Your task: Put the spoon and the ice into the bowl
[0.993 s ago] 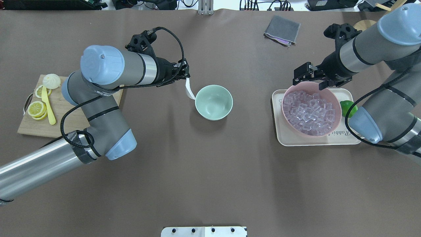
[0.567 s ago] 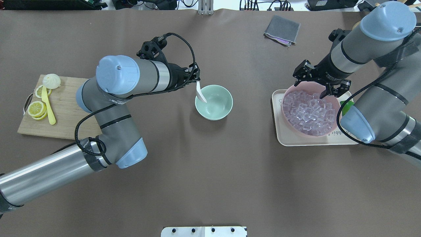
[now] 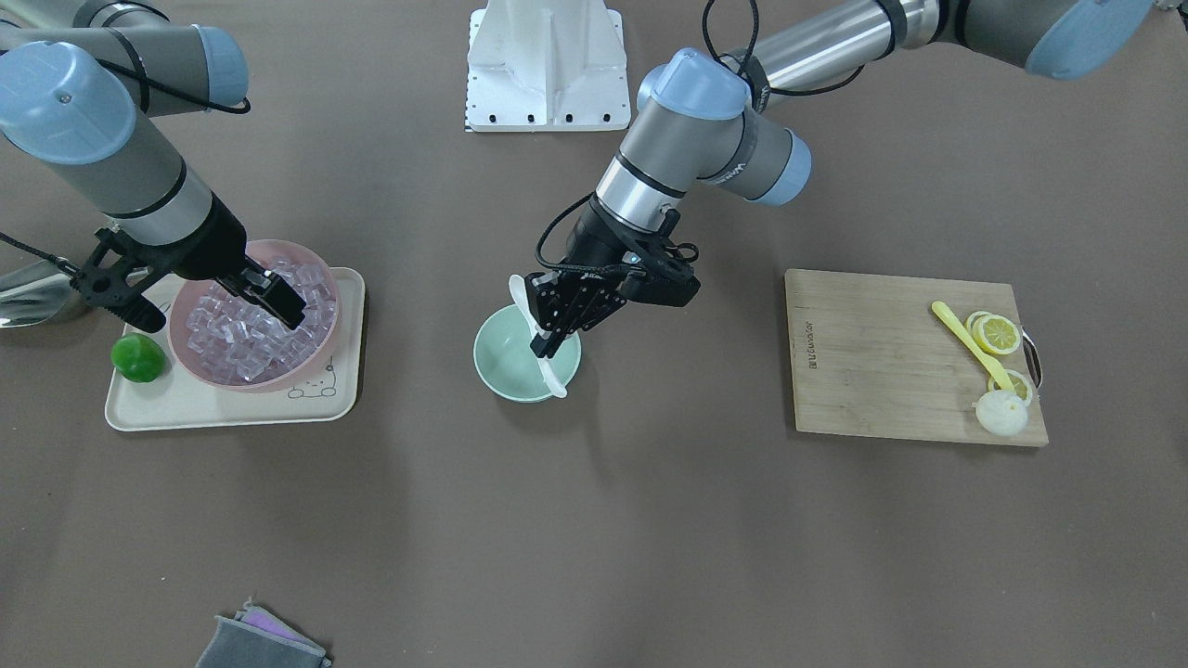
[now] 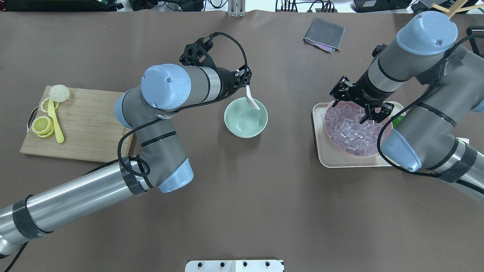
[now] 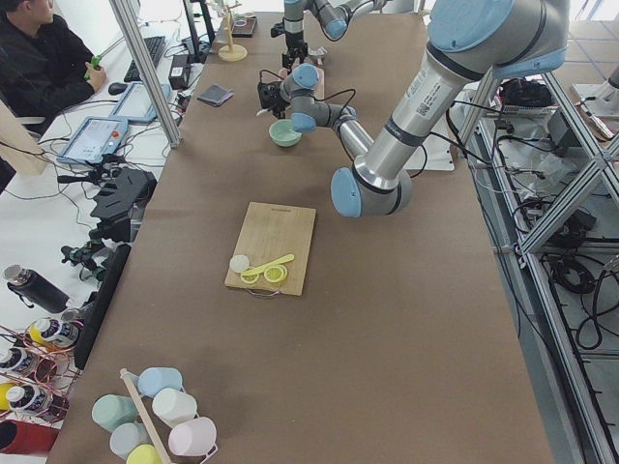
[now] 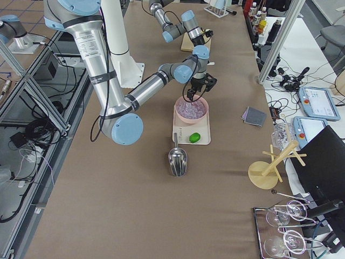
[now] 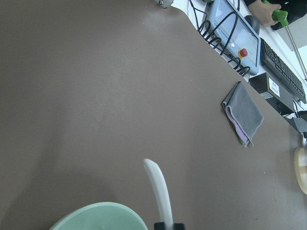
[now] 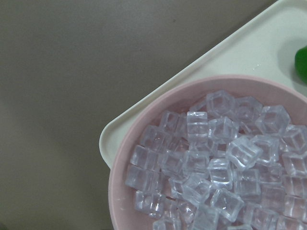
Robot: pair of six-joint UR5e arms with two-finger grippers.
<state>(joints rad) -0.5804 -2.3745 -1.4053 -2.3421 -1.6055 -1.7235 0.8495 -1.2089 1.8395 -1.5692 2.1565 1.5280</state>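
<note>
Left hand (image 4: pixel 245 83) holds spoon (image 4: pixel 251 100), seemingly just above bowl (image 4: pixel 242 124).

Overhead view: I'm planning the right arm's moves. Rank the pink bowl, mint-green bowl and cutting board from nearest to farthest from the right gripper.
1. pink bowl, directly beneath the right gripper.
2. mint-green bowl, mid-table, toward the left.
3. cutting board, at the far left end.

Both arms (image 4: pixel 75 194) are grey-silver tubes with pale-blue joint caps (image 4: pixel 166 85) and black cables (image 4: pixel 230 36).
</note>
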